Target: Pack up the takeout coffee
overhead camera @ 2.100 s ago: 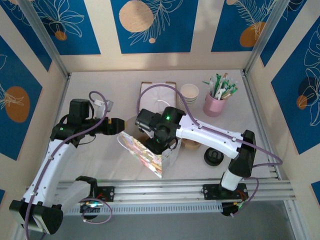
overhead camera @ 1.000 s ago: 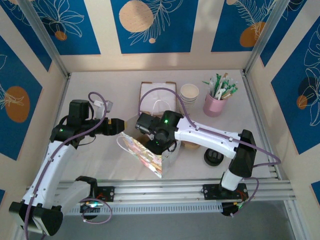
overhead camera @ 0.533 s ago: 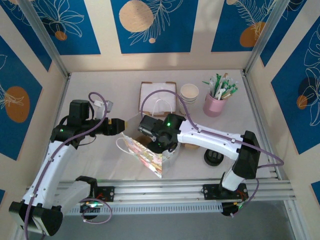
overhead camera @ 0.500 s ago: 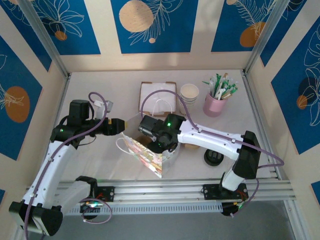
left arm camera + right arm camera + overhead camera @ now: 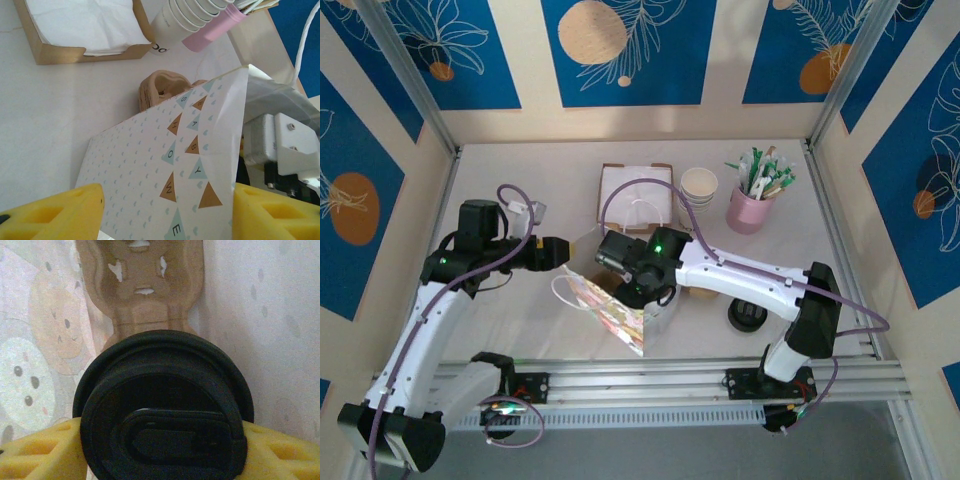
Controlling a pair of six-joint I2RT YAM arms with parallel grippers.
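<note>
The takeout coffee shows its black lid [image 5: 162, 405] in the right wrist view, with my right gripper [image 5: 162, 445] shut on the cup, a yellow finger on each side. Beyond the lid lies a brown pulp cup carrier [image 5: 145, 290] between pale, patterned bag walls. From above, my right gripper [image 5: 638, 285] reaches into the mouth of the patterned gift bag [image 5: 610, 312], which hides the cup. My left gripper [image 5: 565, 250] hovers at the bag's left side. Its yellow fingers stand far apart and open, with the bag's printed face [image 5: 165, 165] between them.
A loose black lid [image 5: 747, 315] lies right of the bag. At the back stand a napkin tray [image 5: 635, 185], a stack of lidless cream cups [image 5: 699, 185] and a pink holder of packets [image 5: 752, 205]. Part of another carrier [image 5: 162, 90] shows right of the bag.
My right wrist has shifted slightly right and down at the bag's mouth, still holding the cup. The left arm has stayed where it was.
</note>
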